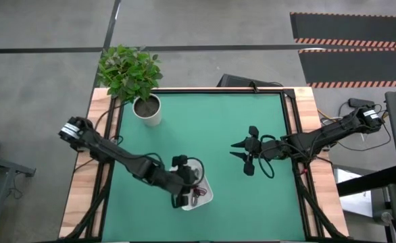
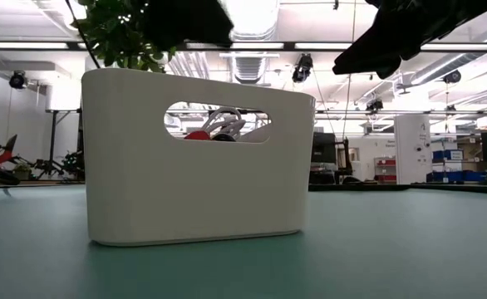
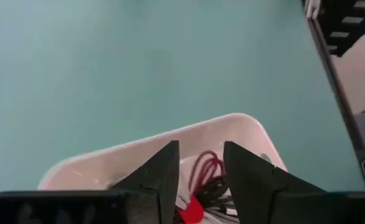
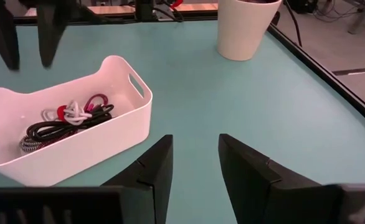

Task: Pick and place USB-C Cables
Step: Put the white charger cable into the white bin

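The white tray (image 4: 101,146) stands on the green mat near the table's near edge and fills the low view (image 2: 194,183). In it lie the USB-C cables (image 4: 64,121) in a loose pile: magenta-red, white, black and grey braided. Red and white loops (image 2: 214,129) show through the tray's handle slot. My left gripper (image 3: 201,146) hovers open just above the tray (image 1: 205,197), fingers pointing down, with the magenta-red cable (image 3: 207,171) showing between them; it holds nothing. My right gripper (image 1: 233,150) hangs open over the mat to the tray's right, empty.
A white pot with a green plant (image 1: 146,108) stands at the mat's far left corner. A black frame (image 1: 289,135) edges the mat. Bare green mat (image 1: 205,128) lies between the pot, the tray and my right gripper.
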`<state>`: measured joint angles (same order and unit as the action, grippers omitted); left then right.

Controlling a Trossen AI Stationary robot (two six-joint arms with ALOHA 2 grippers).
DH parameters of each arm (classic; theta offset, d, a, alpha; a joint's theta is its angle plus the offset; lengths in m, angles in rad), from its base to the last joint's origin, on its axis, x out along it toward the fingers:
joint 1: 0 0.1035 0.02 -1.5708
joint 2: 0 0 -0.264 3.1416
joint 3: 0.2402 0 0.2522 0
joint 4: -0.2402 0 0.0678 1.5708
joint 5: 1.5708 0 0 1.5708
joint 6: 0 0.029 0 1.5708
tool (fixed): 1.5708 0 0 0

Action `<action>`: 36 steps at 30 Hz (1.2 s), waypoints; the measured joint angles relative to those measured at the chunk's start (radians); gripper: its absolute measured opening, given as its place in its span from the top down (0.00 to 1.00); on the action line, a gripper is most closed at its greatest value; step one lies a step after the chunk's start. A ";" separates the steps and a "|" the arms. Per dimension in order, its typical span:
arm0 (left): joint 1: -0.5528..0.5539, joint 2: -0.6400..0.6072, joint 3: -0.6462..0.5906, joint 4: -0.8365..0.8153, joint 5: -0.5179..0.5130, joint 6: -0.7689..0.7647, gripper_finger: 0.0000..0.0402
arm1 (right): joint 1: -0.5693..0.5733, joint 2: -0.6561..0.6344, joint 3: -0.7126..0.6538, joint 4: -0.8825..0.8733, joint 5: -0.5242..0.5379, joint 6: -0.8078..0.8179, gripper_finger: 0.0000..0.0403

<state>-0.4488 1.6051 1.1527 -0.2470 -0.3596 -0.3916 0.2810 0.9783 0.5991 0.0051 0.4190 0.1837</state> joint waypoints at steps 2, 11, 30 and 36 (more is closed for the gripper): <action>0.001 0.019 0.000 0.003 0.003 -0.019 0.73 | 0.000 0.000 0.000 0.000 0.000 0.000 0.70; 0.017 0.091 0.000 0.003 -0.046 -0.023 0.73 | 0.000 0.000 0.000 0.000 0.000 0.000 0.70; 0.023 0.110 -0.052 0.004 -0.042 -0.126 0.81 | 0.000 0.000 -0.013 0.000 0.000 0.007 0.70; 0.022 0.109 -0.052 0.003 -0.041 -0.123 0.98 | 0.000 0.000 -0.015 0.000 0.000 0.007 0.71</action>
<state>-0.4265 1.7143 1.1011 -0.2444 -0.4007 -0.5142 0.2810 0.9783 0.5839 0.0048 0.4191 0.1909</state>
